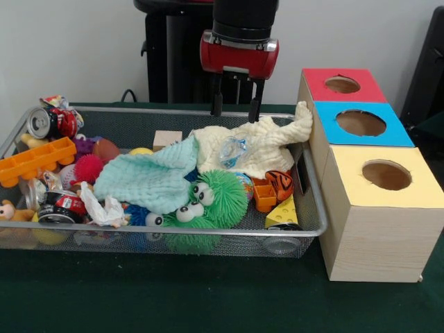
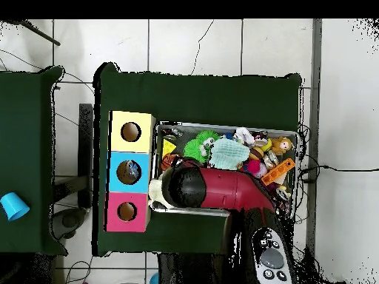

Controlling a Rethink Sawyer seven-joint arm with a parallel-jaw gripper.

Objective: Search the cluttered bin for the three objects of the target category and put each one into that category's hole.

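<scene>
My gripper (image 1: 236, 107) hangs open over the far side of the wire bin (image 1: 139, 111), just above a cream cloth (image 1: 267, 142), with nothing between its fingers. A mint cloth (image 1: 149, 179) lies beside the cream one, and a clear wrapper (image 1: 232, 149) rests on top. In front sit a green fuzzy toy with eyes (image 1: 215, 201), a yellow cheese wedge (image 1: 283, 211), a tiger toy (image 1: 279, 184) and an orange brick (image 1: 263, 198). The wooden box to the right has a red hole (image 1: 342, 84), a blue hole (image 1: 361, 123) and a yellow hole (image 1: 386, 175). In the overhead view the arm (image 2: 215, 188) hides the gripper.
The bin's left end holds an orange block tray (image 1: 35, 161), a can (image 1: 43, 123), a pink spiky ball (image 1: 88, 168), crumpled paper (image 1: 104, 208) and a small wooden block (image 1: 166, 139). A blue cup (image 2: 10, 205) stands on the separate table at the overhead view's left.
</scene>
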